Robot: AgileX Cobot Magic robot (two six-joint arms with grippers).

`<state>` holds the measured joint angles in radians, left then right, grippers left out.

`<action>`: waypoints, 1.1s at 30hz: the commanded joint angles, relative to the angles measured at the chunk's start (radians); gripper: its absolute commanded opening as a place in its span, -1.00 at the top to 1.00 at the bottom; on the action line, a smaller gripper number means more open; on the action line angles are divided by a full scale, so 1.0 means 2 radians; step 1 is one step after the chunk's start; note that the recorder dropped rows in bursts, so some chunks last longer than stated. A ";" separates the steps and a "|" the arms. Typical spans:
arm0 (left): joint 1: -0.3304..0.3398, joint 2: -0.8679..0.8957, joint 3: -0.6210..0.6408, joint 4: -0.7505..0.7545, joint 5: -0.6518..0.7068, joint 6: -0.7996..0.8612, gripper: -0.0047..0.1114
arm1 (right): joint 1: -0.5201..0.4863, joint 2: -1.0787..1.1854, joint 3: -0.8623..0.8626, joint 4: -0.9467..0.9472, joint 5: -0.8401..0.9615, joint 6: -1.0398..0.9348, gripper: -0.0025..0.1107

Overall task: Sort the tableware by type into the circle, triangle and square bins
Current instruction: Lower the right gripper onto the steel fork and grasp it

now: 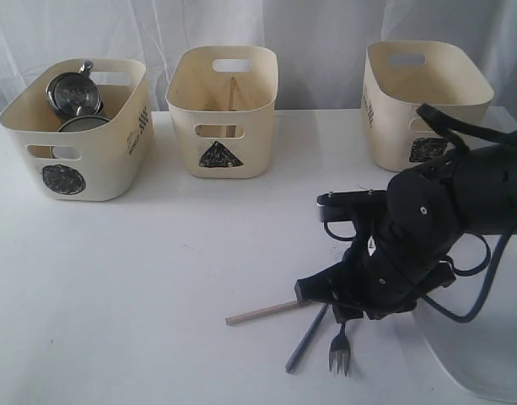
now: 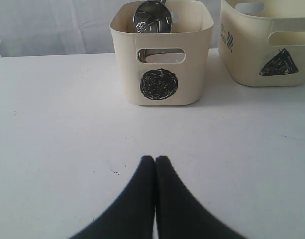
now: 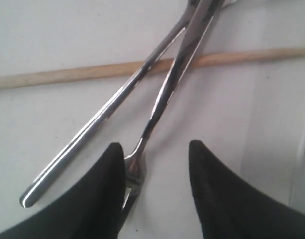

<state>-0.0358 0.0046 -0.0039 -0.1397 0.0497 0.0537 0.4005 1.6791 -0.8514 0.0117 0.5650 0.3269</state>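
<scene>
Back edge had circle tub (image 1: 102, 169) left with mugs (image 1: 73, 93) inside, triangle tub (image 1: 245, 148) middle, square tub (image 1: 391, 126) right. Fork (image 1: 340, 353) lay over chopstick (image 1: 260, 313) near front edge.

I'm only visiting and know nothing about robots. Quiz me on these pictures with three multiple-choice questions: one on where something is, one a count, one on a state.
1. Where are the steel mugs?
A) in the round-marked tub
B) in the triangle-marked tub
C) in the square-marked tub

2. How many cream tubs stand on the table?
A) two
B) three
C) four

3. How is the left gripper?
A) wide open
B) shut and empty
C) shut on a fork

Answers:
1 A, as shiny steel shows above that tub's rim.
2 B, as the exterior view shows three in a row.
3 B, as its fingertips meet with nothing between them.
</scene>
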 commanded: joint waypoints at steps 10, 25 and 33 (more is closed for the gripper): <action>0.002 -0.002 0.002 -0.005 0.001 -0.003 0.92 | 0.003 -0.006 0.003 -0.014 -0.040 0.038 0.27; 0.002 -0.002 0.002 -0.005 0.001 -0.003 0.92 | 0.003 0.000 0.003 -0.037 -0.042 0.074 0.27; 0.002 -0.002 0.002 -0.005 0.001 -0.003 0.92 | 0.004 0.024 0.003 -0.037 -0.042 0.085 0.30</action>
<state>-0.0358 0.0046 -0.0039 -0.1397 0.0497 0.0537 0.4069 1.7206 -0.8514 -0.0506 0.4876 0.4883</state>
